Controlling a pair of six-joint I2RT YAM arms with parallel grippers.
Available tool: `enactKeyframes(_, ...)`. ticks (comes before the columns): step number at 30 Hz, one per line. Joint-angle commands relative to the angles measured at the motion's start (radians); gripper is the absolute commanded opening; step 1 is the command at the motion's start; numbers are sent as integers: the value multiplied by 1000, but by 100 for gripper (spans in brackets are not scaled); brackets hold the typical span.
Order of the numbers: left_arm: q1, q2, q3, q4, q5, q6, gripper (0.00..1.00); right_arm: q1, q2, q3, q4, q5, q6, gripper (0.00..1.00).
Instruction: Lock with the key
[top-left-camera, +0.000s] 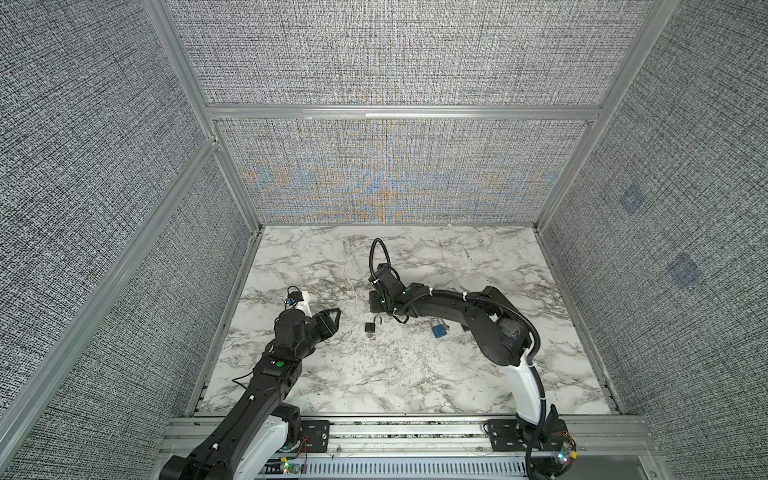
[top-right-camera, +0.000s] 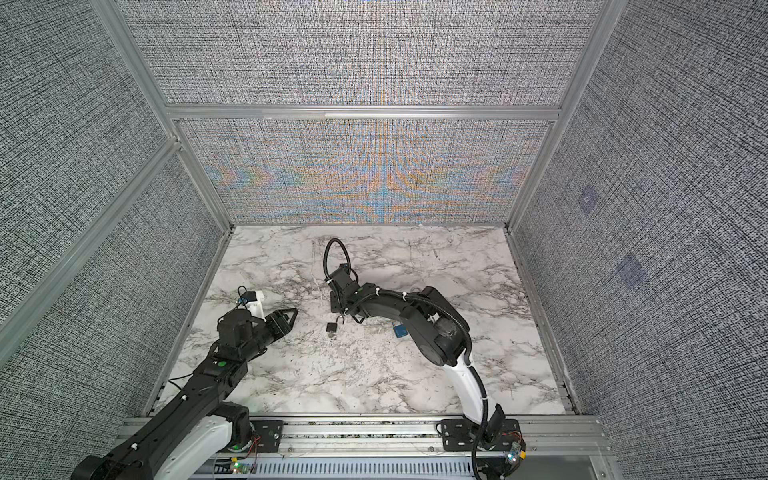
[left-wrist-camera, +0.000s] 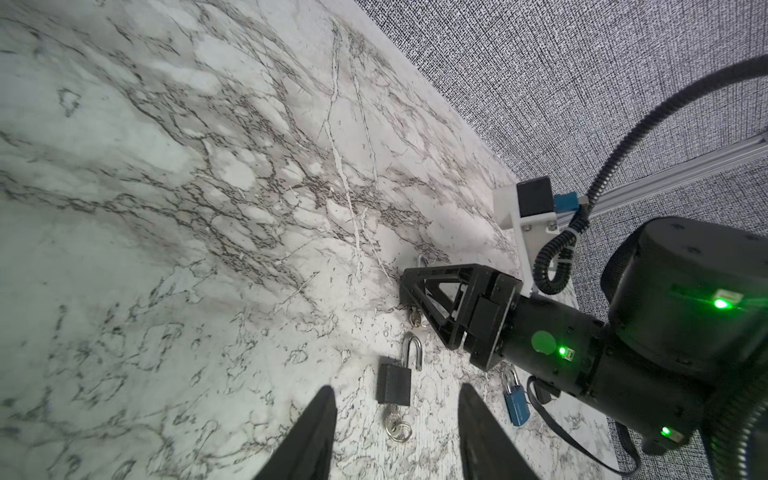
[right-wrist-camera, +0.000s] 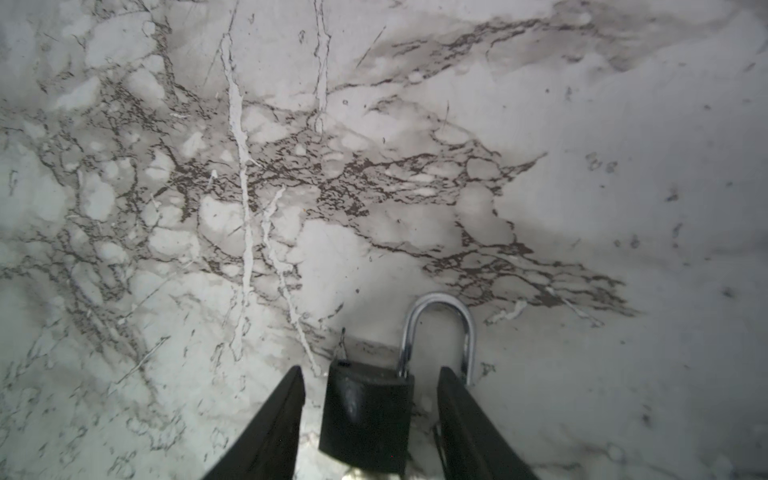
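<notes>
Surface (top-left-camera: 365, 386): white marble, grey fabric panels (top-left-camera: 386, 54) on three sides.

Right gripper (right-wrist-camera: 372, 370): down near mid-surface, just below frame centre in both top views. Jaws released. They straddle lock A (right-wrist-camera: 365, 419), which is black, and the right wrist view shows a gap on each side of its body. The shackle (right-wrist-camera: 436, 328) of lock A stands open, with its free leg out of the body and next to one jaw. Cannot tell if they touch. The gripper hides lock A in the top views.

Lock B (top-left-camera: 371, 327): black, flat on the surface, just below the right gripper in a top view and apart from it. Its shackle is open too. Key (left-wrist-camera: 392, 415) sits in its base, ring attached.

Left gripper (top-left-camera: 338, 320): left of lock B, apart from it, aimed toward it. Jaws released, gripping nothing.

Blue lock (top-left-camera: 438, 331): right of lock B, partly under the right arm (top-left-camera: 457, 307).
</notes>
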Motion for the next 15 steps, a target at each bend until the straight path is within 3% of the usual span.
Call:
enactKeyframes(1, 7, 3, -2, 28, 21, 6, 50, 1, 17, 22, -37, 27, 15, 52)
enactKeyframes(15, 27, 10, -8, 36, 40, 6, 50, 26, 58, 86, -150, 83, -23, 44)
